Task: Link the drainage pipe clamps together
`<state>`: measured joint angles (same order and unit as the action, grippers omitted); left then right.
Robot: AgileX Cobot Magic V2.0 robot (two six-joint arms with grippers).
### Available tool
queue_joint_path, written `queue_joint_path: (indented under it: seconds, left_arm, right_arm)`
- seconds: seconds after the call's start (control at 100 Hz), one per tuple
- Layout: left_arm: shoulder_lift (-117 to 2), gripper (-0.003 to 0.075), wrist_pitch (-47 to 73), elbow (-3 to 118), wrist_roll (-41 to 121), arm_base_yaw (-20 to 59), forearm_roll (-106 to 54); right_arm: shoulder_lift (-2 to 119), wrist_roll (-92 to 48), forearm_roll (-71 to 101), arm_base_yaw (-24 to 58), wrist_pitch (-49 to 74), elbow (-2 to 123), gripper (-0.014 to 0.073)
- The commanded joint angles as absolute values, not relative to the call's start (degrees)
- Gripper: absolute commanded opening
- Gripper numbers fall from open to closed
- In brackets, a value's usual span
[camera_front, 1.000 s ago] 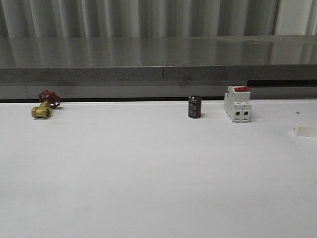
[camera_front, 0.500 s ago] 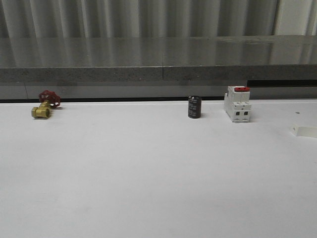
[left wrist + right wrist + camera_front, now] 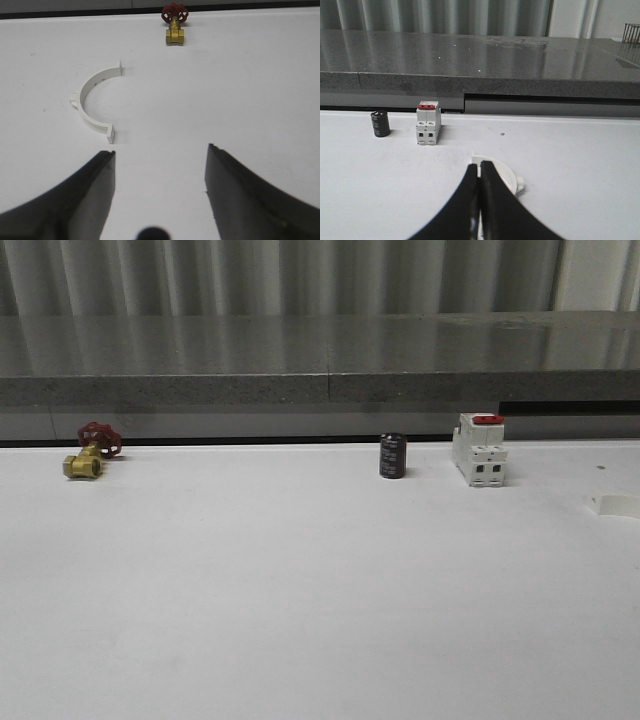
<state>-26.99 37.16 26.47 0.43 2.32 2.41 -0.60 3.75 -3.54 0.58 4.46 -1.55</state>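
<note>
One drainage pipe clamp half [image 3: 92, 102] lies flat beyond the spread-open left gripper [image 3: 160, 155]; another half [image 3: 506, 176] sits behind the closed, empty right gripper [image 3: 480, 172].

A workshop or test bench for hardware parts; a plain white table [image 3: 300, 600] carries a brass valve [image 3: 84, 462] with a red handwheel, a black capacitor [image 3: 392, 456], a white circuit breaker [image 3: 479, 449] with a red switch; behind runs a grey stone ledge [image 3: 320, 355] under corrugated metal sheeting [image 3: 300, 275].
</note>
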Motion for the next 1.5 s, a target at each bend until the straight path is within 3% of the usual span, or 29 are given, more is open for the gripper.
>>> queue_joint_path:
  seconds: [0.0, 0.27, 0.61, 0.98, 1.49]
  left_arm:
    - [-31.0, 0.0472, 33.9, 30.7, -2.5, 2.8, 4.0]
    - [-48.6, 0.0472, 35.6, 39.8, -4.7, 2.0, 4.1]
    - [-70.3, 0.0472, 37.0, 52.0, -4.7, -8.7, 4.1]
    - [-89.7, 0.0472, 46.6, 65.9, -3.5, -14.3, 4.2]
    - [-108.7, 0.0472, 51.9, 80.9, 7.0, -14.9, 2.3]
  right_arm:
    - [-1.7, 3.4, -3.9, 0.7, 0.0, -0.6, -0.0067]
    - [-1.7, 3.4, -3.9, 0.7, 0.0, -0.6, -0.0067]
    - [-1.7, 3.4, -3.9, 0.7, 0.0, -0.6, -0.0067]
    - [-1.7, 3.4, -3.9, 0.7, 0.0, -0.6, -0.0067]
    - [-1.7, 3.4, -3.9, 0.7, 0.0, -0.6, -0.0067]
